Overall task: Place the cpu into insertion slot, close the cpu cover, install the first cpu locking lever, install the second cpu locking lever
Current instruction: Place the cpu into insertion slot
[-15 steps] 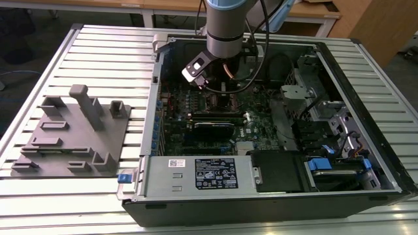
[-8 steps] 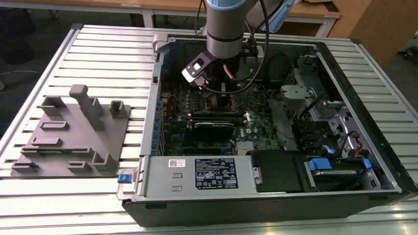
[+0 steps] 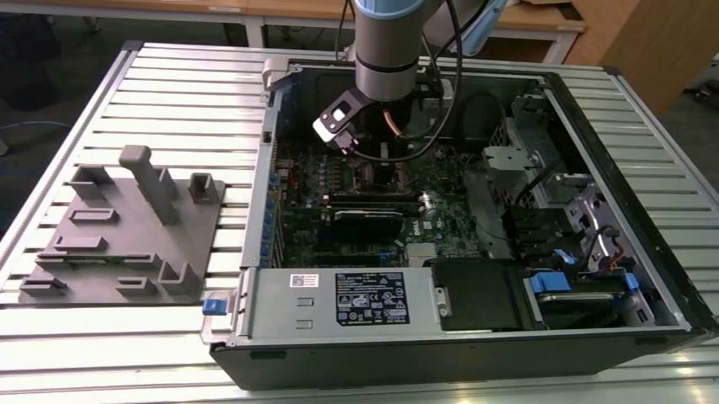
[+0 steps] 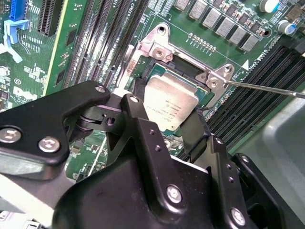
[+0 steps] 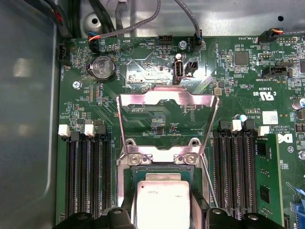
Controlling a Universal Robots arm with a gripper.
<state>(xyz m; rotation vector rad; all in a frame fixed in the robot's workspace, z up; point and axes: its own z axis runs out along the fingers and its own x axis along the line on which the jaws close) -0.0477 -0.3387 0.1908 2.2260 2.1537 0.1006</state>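
Observation:
In both wrist views the cpu (image 4: 169, 102) (image 5: 162, 202), a flat square chip with a silver-grey top, sits between my gripper's black fingers (image 4: 138, 112), just over the insertion slot (image 4: 187, 70) (image 5: 159, 168). My gripper (image 4: 167, 117) (image 5: 164, 218) is shut on the chip's two sides. Whether the chip rests fully in the socket I cannot tell. The cpu cover (image 5: 167, 98), a silver frame plate with a large window, stands swung up and open behind the slot. A thin wire locking lever (image 4: 267, 89) (image 5: 208, 177) sticks out beside the socket. In the exterior view the gripper (image 3: 380, 156) reaches down into the open computer case.
Long black memory slots (image 5: 88, 176) (image 5: 236, 167) flank the socket on both sides. Cables (image 5: 143, 21) run behind the board. The case walls (image 3: 629, 151) ring the motherboard. A grey fixture block (image 3: 124, 227) stands on the slatted table at the exterior view's left.

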